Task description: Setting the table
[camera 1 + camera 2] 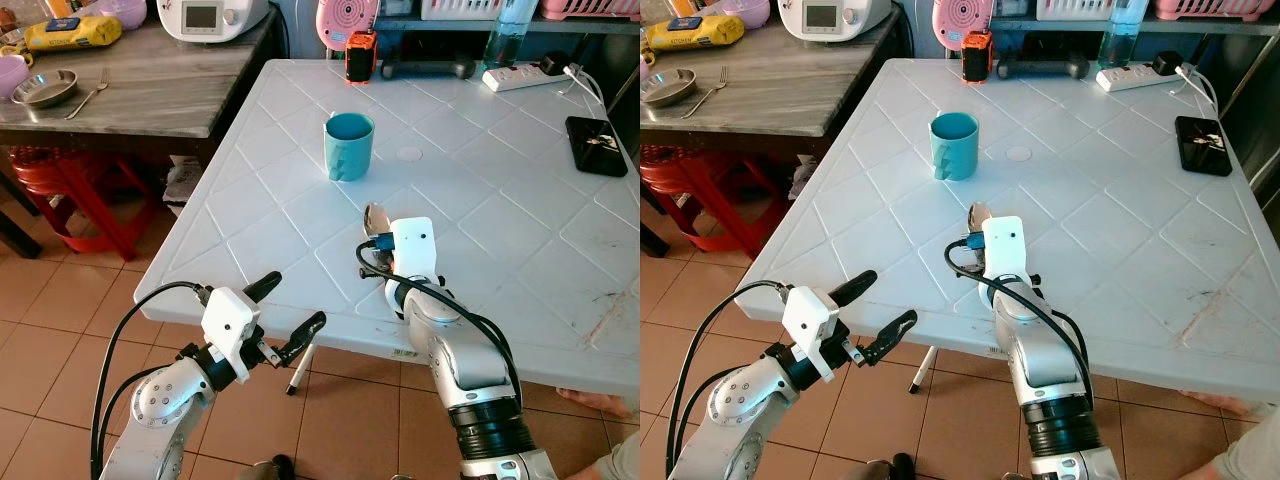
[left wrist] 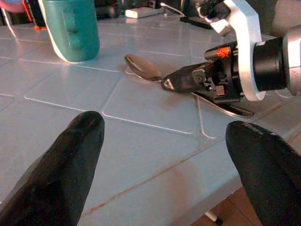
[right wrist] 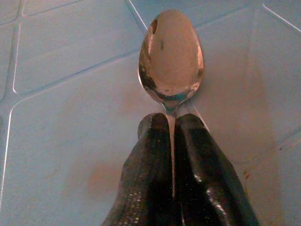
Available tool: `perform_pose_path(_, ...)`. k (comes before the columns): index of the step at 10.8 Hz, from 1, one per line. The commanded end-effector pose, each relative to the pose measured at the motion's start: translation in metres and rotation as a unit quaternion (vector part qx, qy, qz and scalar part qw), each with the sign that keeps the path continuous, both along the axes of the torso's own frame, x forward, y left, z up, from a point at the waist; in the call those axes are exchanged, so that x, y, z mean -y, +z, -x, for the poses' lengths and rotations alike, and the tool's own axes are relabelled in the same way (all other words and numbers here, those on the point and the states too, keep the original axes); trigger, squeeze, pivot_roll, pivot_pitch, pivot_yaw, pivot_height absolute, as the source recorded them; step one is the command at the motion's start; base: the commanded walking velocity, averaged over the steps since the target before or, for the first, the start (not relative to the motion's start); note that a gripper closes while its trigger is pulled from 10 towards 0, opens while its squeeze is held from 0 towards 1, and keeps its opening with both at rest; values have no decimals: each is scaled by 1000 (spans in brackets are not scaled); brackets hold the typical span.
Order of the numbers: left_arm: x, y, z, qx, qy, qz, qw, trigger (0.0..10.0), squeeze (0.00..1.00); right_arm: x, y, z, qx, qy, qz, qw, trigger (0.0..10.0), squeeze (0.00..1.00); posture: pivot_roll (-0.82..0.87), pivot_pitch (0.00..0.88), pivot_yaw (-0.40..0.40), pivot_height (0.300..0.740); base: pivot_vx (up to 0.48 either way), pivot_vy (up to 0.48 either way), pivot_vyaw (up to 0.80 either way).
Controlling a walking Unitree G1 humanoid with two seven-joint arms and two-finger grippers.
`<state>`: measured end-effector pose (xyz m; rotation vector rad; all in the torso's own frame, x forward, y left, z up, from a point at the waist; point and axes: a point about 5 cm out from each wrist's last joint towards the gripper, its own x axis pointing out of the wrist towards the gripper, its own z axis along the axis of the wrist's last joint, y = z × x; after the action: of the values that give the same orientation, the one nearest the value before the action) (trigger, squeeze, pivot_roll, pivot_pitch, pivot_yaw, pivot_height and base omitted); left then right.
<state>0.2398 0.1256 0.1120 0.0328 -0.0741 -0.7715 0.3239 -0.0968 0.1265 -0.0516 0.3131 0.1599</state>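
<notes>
1. A white plastic table [image 1: 480, 190] with a diamond-grid top stands on a brown tiled floor [image 1: 60, 330].
2. The right gripper [image 3: 171, 141] is low over the near part of the table, its two black fingers pressed together on the neck of a metal spoon [image 3: 171, 56].
3. The spoon's bowl points away from the robot, toward a teal cup [image 1: 349, 146]. The bowl seems to rest on the table, though the contact is hard to confirm.
4. The teal cup stands upright near the middle of the table, a little beyond the spoon and apart from it.
5. The left gripper [image 1: 290, 315] hovers just off the table's near edge, to the left of the right arm. Its fingers are spread wide and hold nothing.
6. At the far edge of the table are an orange and black device [image 1: 361, 56] and a white power strip [image 1: 520, 75]. A black object [image 1: 596, 145] lies near the right edge.
7. To the left stands a grey table [image 1: 150, 90] with a metal bowl [image 1: 44, 88], a fork [image 1: 90, 94] and a yellow packet [image 1: 72, 33].
</notes>
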Motion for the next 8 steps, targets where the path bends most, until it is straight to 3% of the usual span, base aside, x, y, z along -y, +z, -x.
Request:
perform_pose_path(1,-1,3,1,4,-3,-8,1000,10000,0,10,-34,10,-76,-11,22,997,0,0,-15,162,84,740,0,0,0)
perform_pose_path(8,0,4,0,10,-4,-6,1000,10000,0,13,-18,7,-18,5,52,998,0,0,-20,157,81,740,0,0,0)
